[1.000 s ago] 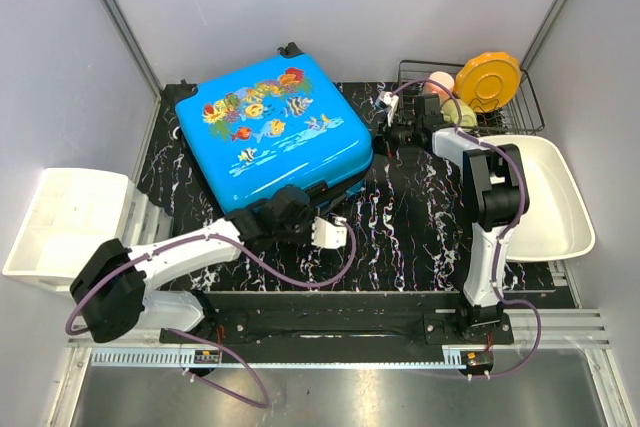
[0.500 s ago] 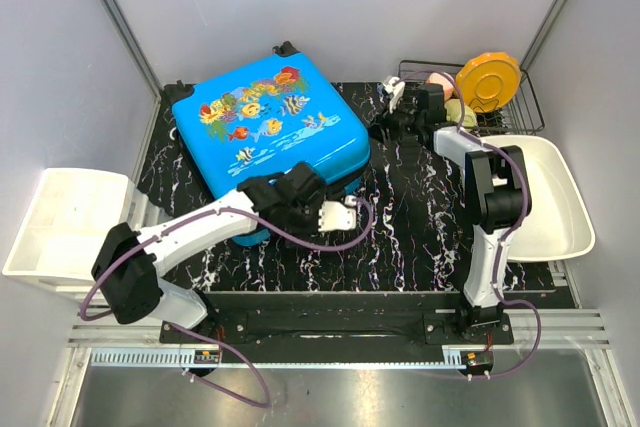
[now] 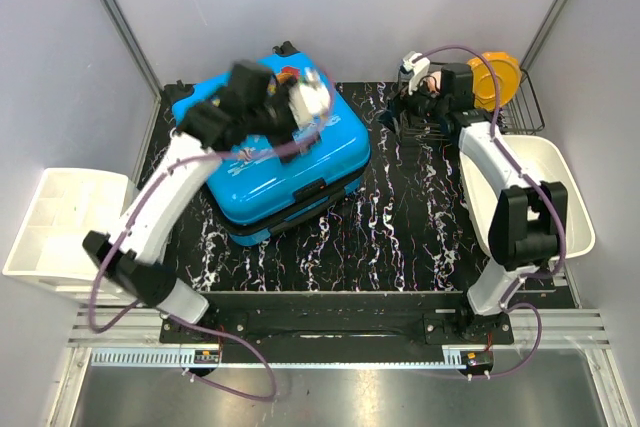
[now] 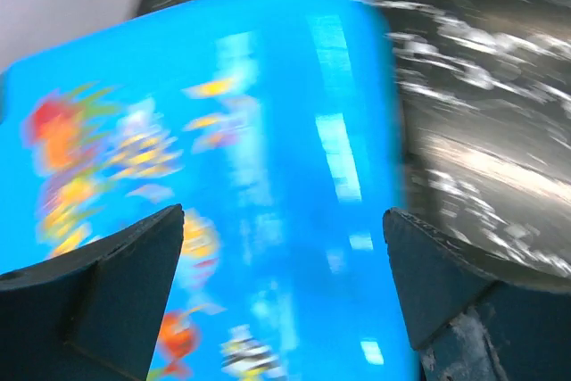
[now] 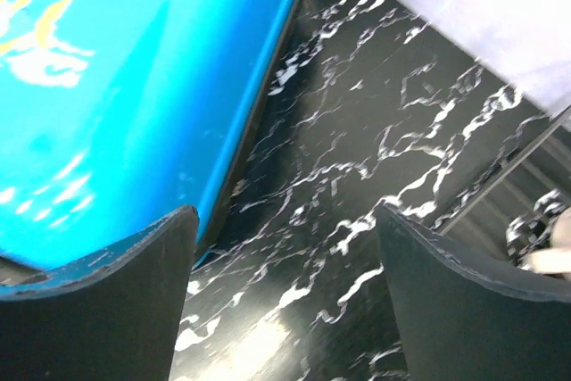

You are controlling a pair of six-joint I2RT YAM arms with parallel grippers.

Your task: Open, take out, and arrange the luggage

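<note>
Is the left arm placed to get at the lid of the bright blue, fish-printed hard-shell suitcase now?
Probably yes: the left gripper hovers open right above the closed suitcase, with nothing seen between them.

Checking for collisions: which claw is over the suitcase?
The left claw, open above the suitcase lid; the right claw hangs beside it, over the table.

Robot lab cell: grey panel walls [image 3: 350, 7], alu rail [image 3: 320, 356].

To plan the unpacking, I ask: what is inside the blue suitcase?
Its contents cannot be seen: the suitcase lies shut. Only its fish-printed lid shows, with the open left gripper above it.
</note>
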